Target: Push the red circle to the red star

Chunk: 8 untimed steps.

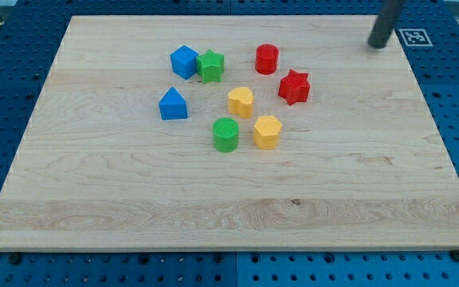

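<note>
The red circle (267,59) stands on the wooden board near the view's top, just right of centre. The red star (294,87) lies a short way below and to the right of it, with a small gap between them. My tip (378,45) is the lower end of a dark rod coming in from the view's top right corner. It sits near the board's top right edge, well to the right of both red blocks and touching no block.
A blue cube (184,61) and a green star (210,66) touch, left of the red circle. A blue triangle block (173,104), a yellow heart (241,101), a green circle (225,134) and a yellow hexagon (267,131) lie below. A marker tag (415,37) sits beyond the board's (229,207) corner.
</note>
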{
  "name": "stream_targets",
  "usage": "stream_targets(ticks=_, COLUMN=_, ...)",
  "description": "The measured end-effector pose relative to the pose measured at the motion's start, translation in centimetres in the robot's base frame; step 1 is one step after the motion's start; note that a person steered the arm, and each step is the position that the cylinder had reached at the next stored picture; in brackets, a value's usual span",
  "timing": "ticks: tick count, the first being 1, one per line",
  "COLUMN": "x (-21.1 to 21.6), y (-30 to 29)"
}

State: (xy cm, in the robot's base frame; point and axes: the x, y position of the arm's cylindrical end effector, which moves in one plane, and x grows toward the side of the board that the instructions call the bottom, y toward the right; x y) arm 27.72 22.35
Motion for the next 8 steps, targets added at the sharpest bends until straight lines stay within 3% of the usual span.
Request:
stream_targets(ticks=3, x=-1.0, y=-16.3)
stream_targets(ticks=7, x=8.5, y=-17.1)
stream_targets(ticks=8, x=9.6, y=-13.7)
